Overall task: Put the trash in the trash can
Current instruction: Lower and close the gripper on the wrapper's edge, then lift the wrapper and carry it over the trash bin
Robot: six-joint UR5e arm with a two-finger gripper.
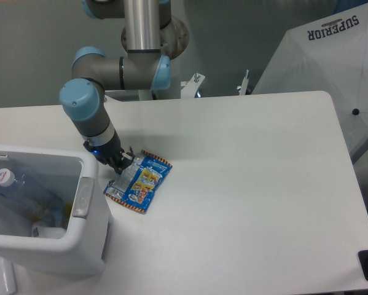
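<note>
The gripper [123,165] sits at the snack wrapper [138,181]'s near edge for a pinch; its jaws have clenched. The bottle [15,190] lies in the trash can [85,196].

The trash can [79,203] is running off the picture's left edge, so its left side is cut off. The gripper [123,165] jaws are dark and stand out against the snack wrapper [138,182]. The bottle [11,187] body is blurring through the bin's interior.
</note>
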